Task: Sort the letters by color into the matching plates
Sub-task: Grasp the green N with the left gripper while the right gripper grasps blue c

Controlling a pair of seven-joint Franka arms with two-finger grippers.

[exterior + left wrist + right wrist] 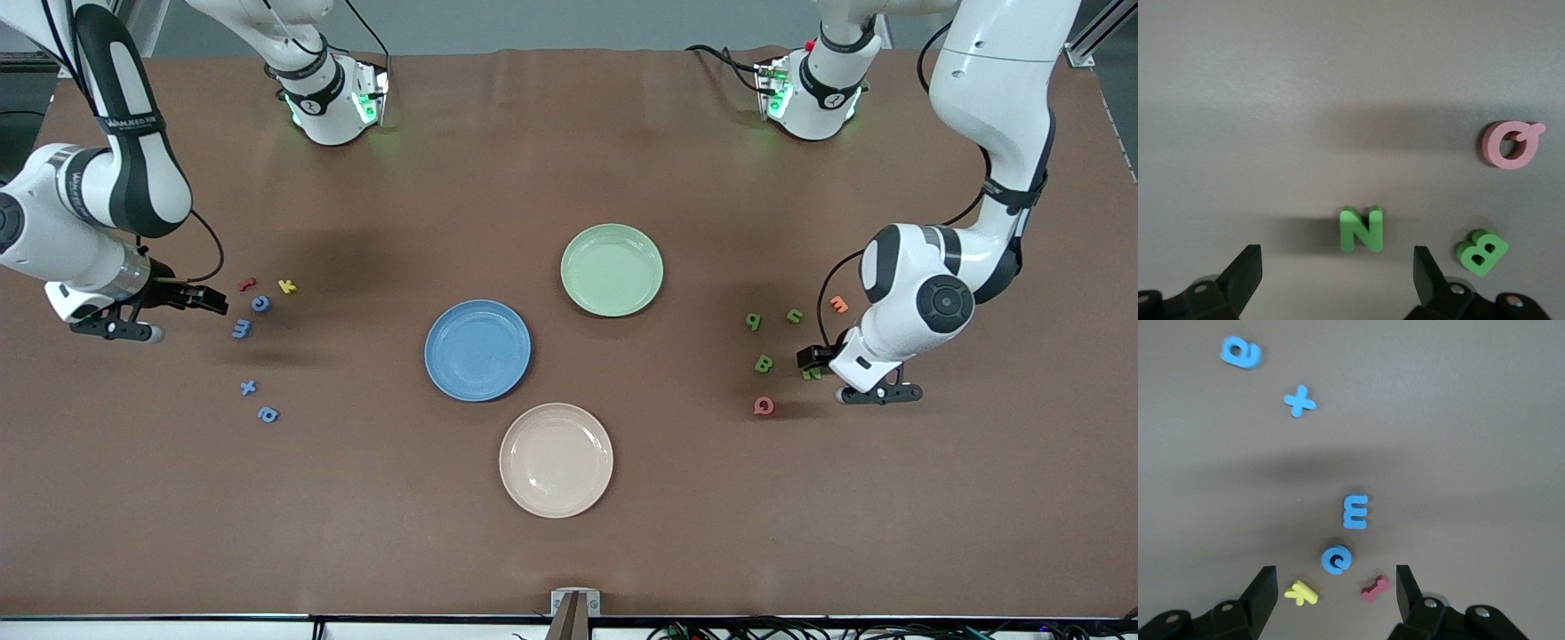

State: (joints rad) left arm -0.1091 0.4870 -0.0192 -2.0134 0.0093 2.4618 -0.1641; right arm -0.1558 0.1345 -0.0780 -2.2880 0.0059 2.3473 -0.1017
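The left hand [1338,273] hangs low over the brown bench [569,533] at the left arm's end, its two black fingers [1245,273] spread wide apart and holding nothing; a chunky green foam letter N [1362,229] lies flat on the bench in the gap just ahead of the fingertips, a green letter B [1482,251] sits just beside one finger, and a pink letter Q [1511,144] lies farther out from the hand. Two more green letters [773,318] and an orange letter [838,304] lie near that hand, toward the robots' bases. The right hand [1337,597] hovers low over the right arm's end of the bench, its fingers [1261,597] also standing apart with nothing between them; just ahead of its tips lie a blue letter c [1336,559], a yellow letter k [1301,593] and a small red letter [1375,588], with a blue letter m [1355,511] a little farther out, and a blue x [1299,401] and a blue letter a [1241,351] well apart from the hand. Between the two hands, mid-bench, sit a round medium blue plate [477,349], a pale mint green plate [612,269] and a cream plate [556,460], none holding any letter.
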